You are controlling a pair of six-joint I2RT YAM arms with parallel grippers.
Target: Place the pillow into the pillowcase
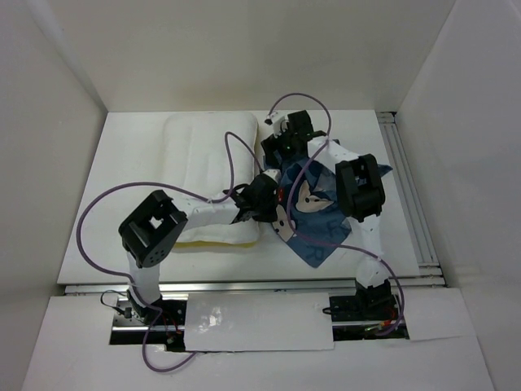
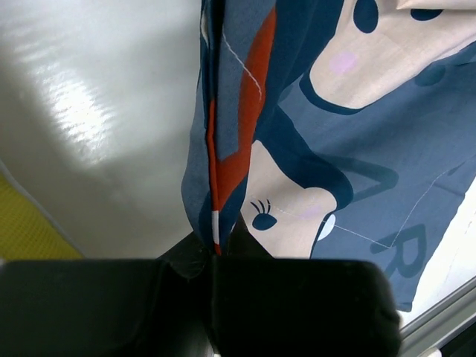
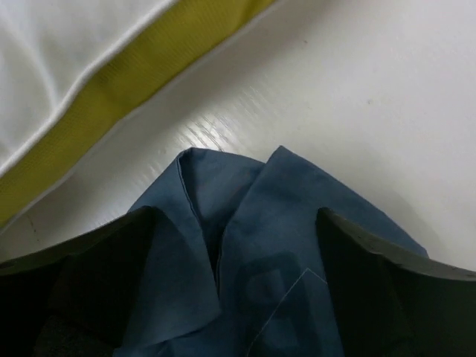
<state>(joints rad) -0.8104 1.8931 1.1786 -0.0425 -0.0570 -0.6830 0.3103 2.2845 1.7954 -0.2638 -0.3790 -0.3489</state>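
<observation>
- Pillowcase [image 1: 317,224] is bunched up on the table [image 1: 130,163], right of centre.
- Left gripper [image 2: 216,256] is clamped tight on a folded edge of it.
- Right gripper [image 3: 238,245] is spread wide, with a blue corner sitting between its fingers.
- Pillow [image 1: 207,155] lies flat on the left, just beside the case, reaching further back.

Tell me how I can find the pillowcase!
Look at the white table. A big white pillow lies there, and the pillowcase is the crumpled cloth to its right. It's the only blue thing, printed with cartoon faces.
</observation>
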